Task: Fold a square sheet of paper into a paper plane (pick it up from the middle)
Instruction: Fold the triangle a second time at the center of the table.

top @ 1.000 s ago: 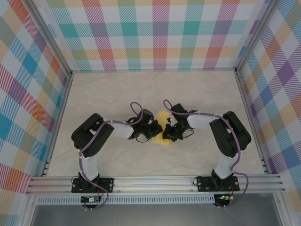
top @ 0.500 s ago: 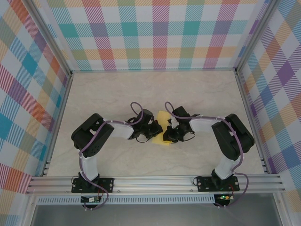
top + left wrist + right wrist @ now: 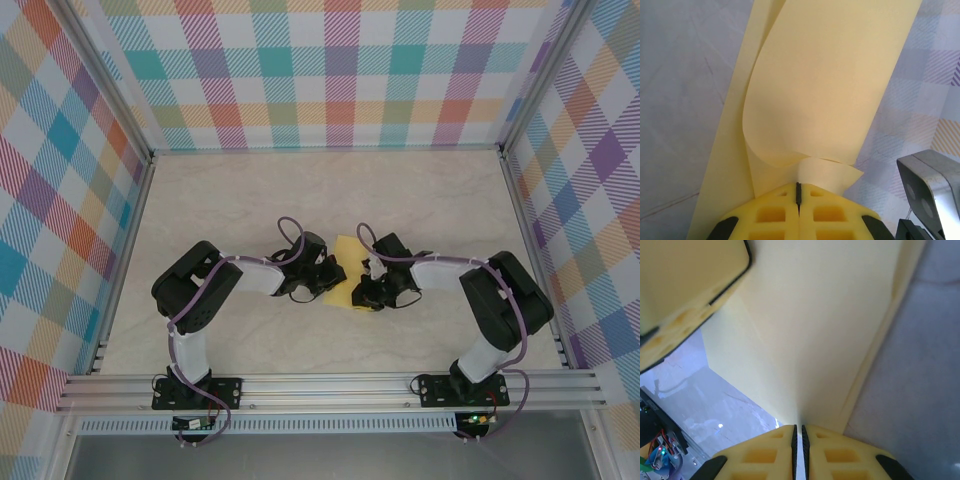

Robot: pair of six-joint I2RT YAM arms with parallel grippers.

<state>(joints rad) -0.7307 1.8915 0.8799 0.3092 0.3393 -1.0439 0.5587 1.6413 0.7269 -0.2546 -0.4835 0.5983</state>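
Note:
The square sheet of paper (image 3: pixel 346 252) is thin, plain yellow and lying folded on the table between my two grippers at mid-table. My left gripper (image 3: pixel 328 282) is shut on one edge; in the left wrist view the sheet (image 3: pixel 830 85) curls upward from the closed yellow fingertips of the left gripper (image 3: pixel 799 188). My right gripper (image 3: pixel 364 291) is slightly open at the opposite side; in the right wrist view the sheet (image 3: pixel 825 325) rises as a smooth wall from the nearly touching tips of the right gripper (image 3: pixel 798 429). A left finger (image 3: pixel 685 295) shows at the upper left there.
The pale marbled table (image 3: pixel 420 200) is walled by chequered panels (image 3: pixel 330 70) at the back and both sides. An aluminium rail (image 3: pixel 330 385) runs along the near edge, carrying both arm bases. A grey metal part of the right arm (image 3: pixel 927 182) sits close to the left fingers.
The right arm has swung rightward and slightly nearer, drawing its gripper away from the left one. More of the yellow sheet shows between them. The left arm has barely moved.

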